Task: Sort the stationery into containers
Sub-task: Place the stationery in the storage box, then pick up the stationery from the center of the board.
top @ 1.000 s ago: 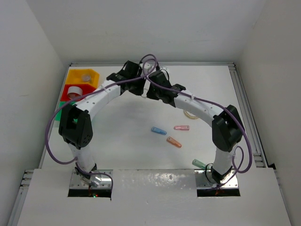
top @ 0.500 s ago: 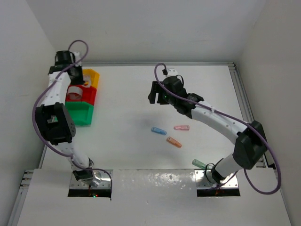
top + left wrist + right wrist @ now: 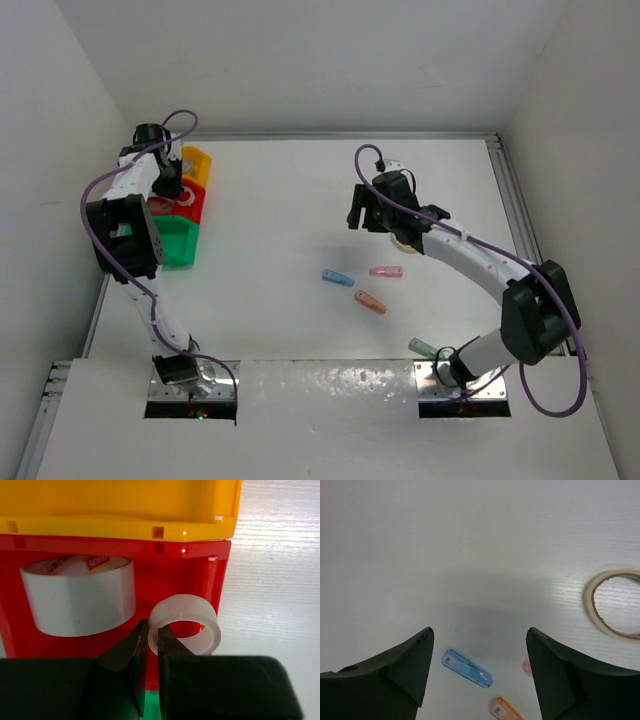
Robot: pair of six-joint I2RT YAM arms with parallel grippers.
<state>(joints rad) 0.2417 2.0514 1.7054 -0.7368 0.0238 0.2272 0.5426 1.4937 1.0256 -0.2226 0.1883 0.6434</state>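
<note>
Surface: white table (image 3: 280,230), white walls. Held: clear tape ring (image 3: 184,625), wall pinched in closed left gripper (image 3: 153,645), over red bin (image 3: 175,575) beside white tape roll (image 3: 80,600) lying inside. Open, empty right gripper (image 3: 477,650) above blue capsule (image 3: 467,669). Unsorted on table: beige ring (image 3: 615,605), blue, pink capsule (image 3: 386,271), orange capsule (image 3: 370,302).

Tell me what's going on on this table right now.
Two robot arms are sorting stationery into bins. The left gripper is shut on a clear tape ring, holding it at the red bin, where a white tape roll already sits. The right gripper is open and empty, hovering over the table near a beige tape ring. A blue capsule, an orange capsule and a pink capsule lie loose, not yet sorted.
</note>
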